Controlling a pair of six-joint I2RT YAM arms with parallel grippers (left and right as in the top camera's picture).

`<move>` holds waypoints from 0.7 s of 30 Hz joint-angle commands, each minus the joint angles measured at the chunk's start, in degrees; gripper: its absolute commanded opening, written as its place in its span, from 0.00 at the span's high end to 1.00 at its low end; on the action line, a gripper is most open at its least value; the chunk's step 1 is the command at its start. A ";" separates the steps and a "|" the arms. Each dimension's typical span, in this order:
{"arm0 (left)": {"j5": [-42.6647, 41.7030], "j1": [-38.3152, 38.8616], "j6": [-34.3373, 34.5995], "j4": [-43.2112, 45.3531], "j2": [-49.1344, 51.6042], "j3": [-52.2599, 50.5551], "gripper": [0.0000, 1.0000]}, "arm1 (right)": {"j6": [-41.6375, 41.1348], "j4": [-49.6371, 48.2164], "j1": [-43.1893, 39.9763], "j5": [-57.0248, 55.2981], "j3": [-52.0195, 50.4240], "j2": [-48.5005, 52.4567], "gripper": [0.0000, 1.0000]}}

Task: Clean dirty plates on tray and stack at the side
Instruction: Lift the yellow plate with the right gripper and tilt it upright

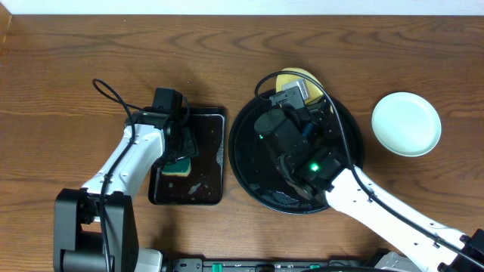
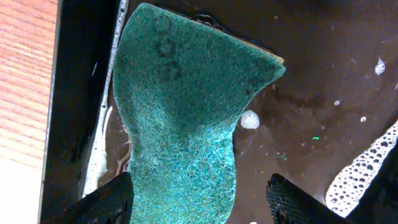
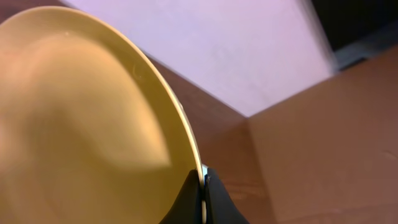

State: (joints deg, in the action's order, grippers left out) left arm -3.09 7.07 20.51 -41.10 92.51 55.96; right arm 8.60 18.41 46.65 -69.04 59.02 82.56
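While at the far rim of the tray, yellow plate edge-on in the pinching right gripper

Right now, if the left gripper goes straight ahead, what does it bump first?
Most likely the green sponge, sitting between the open fingers of the left gripper and lying in the soapy rectangular tray.

arms: white shells, black joints | black cables | green LED
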 commanded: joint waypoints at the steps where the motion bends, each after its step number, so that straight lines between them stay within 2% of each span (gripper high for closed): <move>1: -0.35 -0.09 -0.57 -0.11 -0.39 0.37 0.30 | 0.72 -1.86 1.33 -10.84 -0.09 -0.72 0.99; 6: -0.37 -0.09 -0.57 -0.11 -0.39 0.37 0.30 | 0.72 -5.33 1.44 -15.58 -0.09 -0.72 0.99; 21: -0.57 0.79 -1.03 0.28 -0.39 0.37 0.30 | -0.90 -5.88 1.40 -15.61 -0.09 -0.72 0.99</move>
State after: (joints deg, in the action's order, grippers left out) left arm -3.11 7.22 20.49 -40.99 92.49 55.96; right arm 9.43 12.75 47.86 -82.37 59.02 82.54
